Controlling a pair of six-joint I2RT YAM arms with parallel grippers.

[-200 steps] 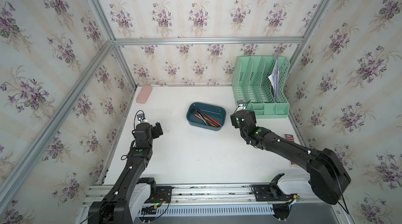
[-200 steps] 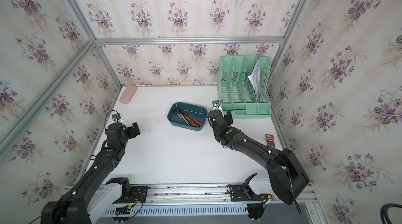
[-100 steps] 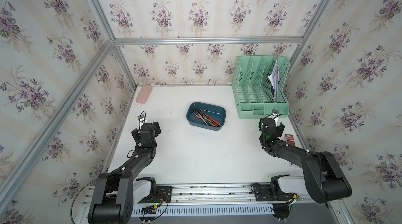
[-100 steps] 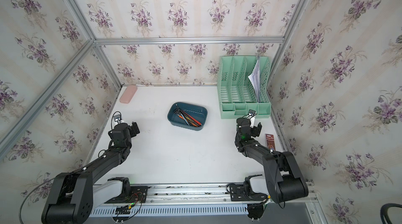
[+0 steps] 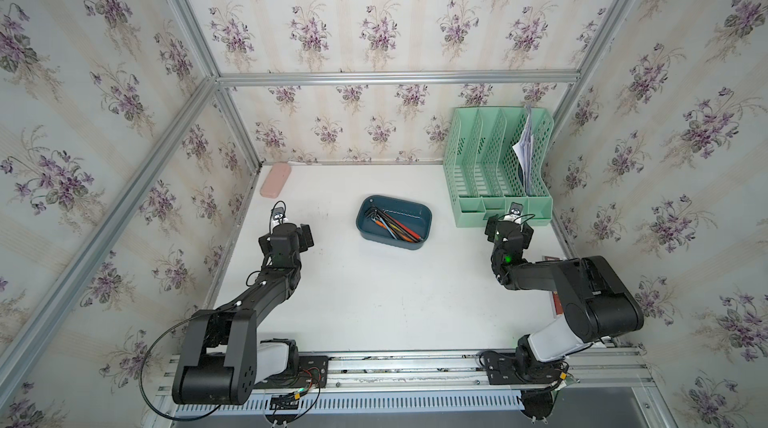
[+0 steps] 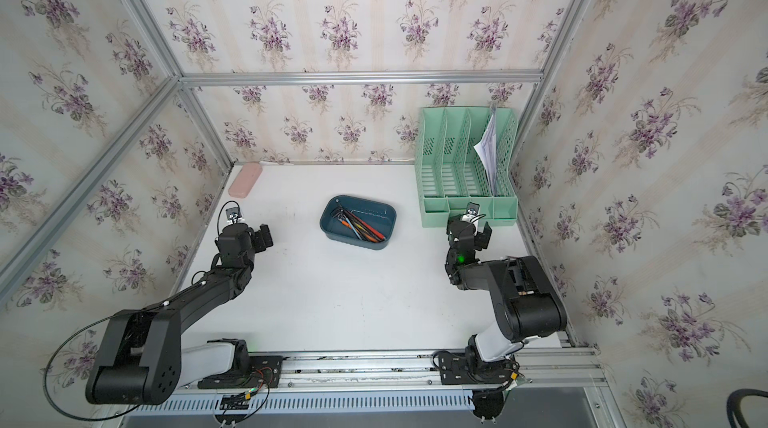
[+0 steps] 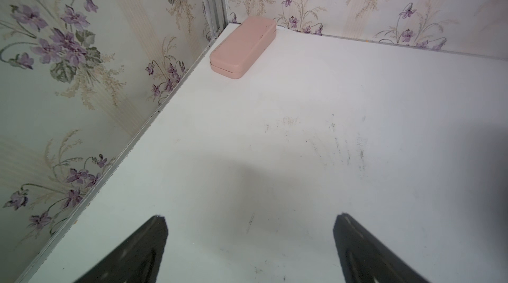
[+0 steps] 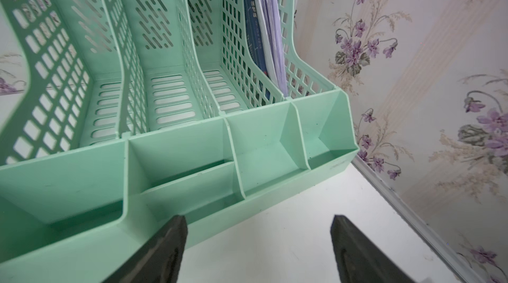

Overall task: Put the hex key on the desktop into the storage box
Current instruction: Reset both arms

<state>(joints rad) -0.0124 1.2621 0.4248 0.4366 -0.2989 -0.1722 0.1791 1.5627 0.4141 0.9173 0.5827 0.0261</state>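
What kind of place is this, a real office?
Likely a staged desk in a robot test booth: wallpapered panels in aluminium framing, two arms on a front rail, a file rack and storage box on the white desktop.

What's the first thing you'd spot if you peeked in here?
Purple-flowered wallpaper covers the walls. In the middle of the desktop sits the blue storage box with hex keys and colourful tools inside; a tall mint-green file rack holding papers stands in the far right corner.
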